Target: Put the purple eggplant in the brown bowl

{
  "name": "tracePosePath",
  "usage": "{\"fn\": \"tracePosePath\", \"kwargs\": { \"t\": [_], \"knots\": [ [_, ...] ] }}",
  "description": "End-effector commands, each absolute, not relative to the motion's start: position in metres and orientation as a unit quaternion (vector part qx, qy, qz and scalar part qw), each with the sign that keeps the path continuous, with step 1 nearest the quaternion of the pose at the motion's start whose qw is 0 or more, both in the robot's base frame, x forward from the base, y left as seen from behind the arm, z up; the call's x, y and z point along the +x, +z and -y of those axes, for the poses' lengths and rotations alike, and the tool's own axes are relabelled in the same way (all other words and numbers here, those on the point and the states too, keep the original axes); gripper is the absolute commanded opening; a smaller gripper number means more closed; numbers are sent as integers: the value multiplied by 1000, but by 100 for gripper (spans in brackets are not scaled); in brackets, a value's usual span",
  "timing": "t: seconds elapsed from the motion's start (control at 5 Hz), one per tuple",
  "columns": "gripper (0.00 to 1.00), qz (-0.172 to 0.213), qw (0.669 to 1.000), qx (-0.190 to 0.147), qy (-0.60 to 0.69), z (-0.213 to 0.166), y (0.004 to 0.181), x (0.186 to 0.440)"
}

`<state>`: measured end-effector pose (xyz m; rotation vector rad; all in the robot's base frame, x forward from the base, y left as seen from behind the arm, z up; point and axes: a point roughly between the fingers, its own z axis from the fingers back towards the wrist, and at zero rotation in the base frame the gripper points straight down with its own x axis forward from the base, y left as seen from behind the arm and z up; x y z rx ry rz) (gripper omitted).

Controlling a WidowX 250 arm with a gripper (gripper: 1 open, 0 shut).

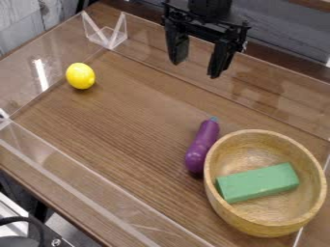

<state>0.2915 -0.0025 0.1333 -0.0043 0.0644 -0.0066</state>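
Observation:
The purple eggplant (202,146) lies on the wooden table, its long axis running near to far, just left of the brown bowl (227,206) and close to its rim. A green rectangular block (258,181) lies inside the bowl. My gripper (196,53) hangs above the far side of the table, well behind the eggplant. Its dark fingers (172,48) point down and stand wide apart with nothing between them.
A yellow lemon (80,75) rests at the left of the table. Clear plastic walls (77,198) edge the table at the front and left, and a folded clear sheet (106,32) stands at the back left.

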Motion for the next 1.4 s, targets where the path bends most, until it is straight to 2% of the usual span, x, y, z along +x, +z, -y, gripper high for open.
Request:
{"fn": "tracePosePath", "kwargs": {
  "t": [0.0,0.4,0.8,1.2],
  "knots": [
    [100,-42,999,-3,-5,4,122,286],
    [100,-41,999,-15,-19,12,86,265],
    [100,-13,999,-32,-25,17,67,265],
    [100,-4,999,-41,-24,23,53,267]
  ]
}}
